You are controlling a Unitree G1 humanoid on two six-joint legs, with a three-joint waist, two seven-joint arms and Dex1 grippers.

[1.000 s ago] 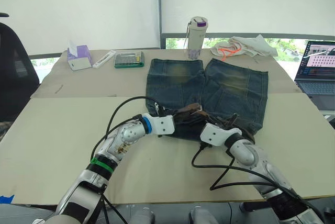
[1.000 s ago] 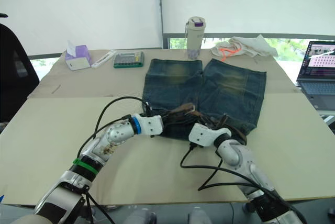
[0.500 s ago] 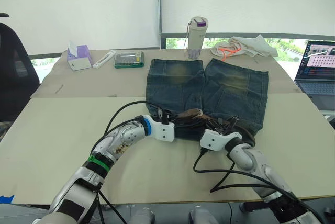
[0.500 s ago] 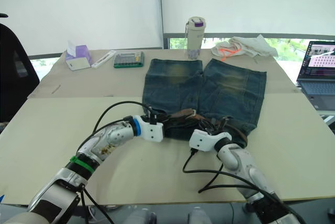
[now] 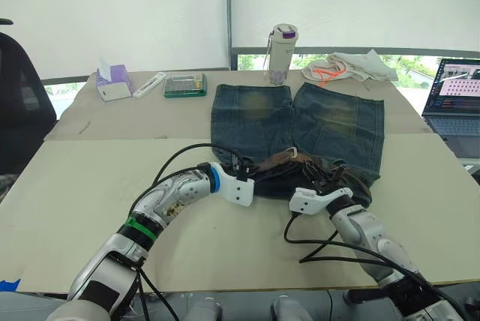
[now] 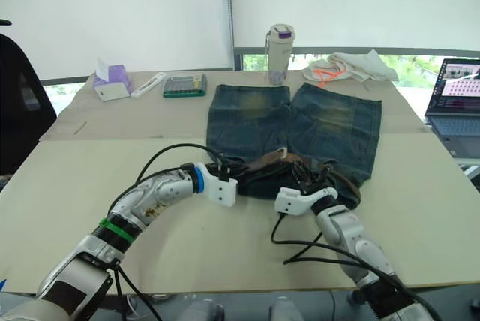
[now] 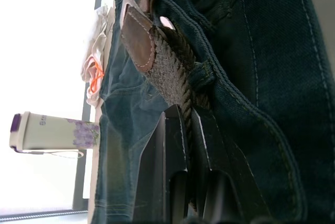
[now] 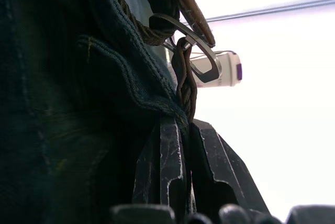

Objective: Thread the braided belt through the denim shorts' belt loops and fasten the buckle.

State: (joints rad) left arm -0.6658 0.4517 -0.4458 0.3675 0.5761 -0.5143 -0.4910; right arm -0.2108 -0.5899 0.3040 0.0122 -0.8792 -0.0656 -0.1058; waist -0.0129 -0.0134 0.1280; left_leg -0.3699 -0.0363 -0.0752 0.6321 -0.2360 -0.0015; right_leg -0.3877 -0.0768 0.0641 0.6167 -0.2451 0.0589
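The denim shorts (image 5: 330, 122) lie flat on the table, legs pointing away and waistband toward me. The braided belt (image 5: 279, 160) runs along the waistband. In the left wrist view its leather tip (image 7: 138, 35) lies past a belt loop (image 7: 203, 72). My left gripper (image 5: 255, 177) is at the waistband's left part, fingers shut on the belt (image 7: 172, 85). My right gripper (image 5: 324, 183) is at the waistband's right part, shut on the braided strap just below the silver buckle (image 8: 192, 51). The rest of the belt is hidden in folded denim.
Behind the shorts stand a bottle (image 5: 283, 54) and a whitish cloth with orange cord (image 5: 349, 66). A laptop (image 5: 454, 96) sits at the far right. A tissue box (image 5: 112, 82), white remote (image 5: 149, 84) and green box (image 5: 185, 85) lie back left. Black cables (image 5: 330, 250) loop near the front edge.
Both wrists have shifted slightly right and toward the table's front edge. The belt's brown end now stretches further right across the waistband.
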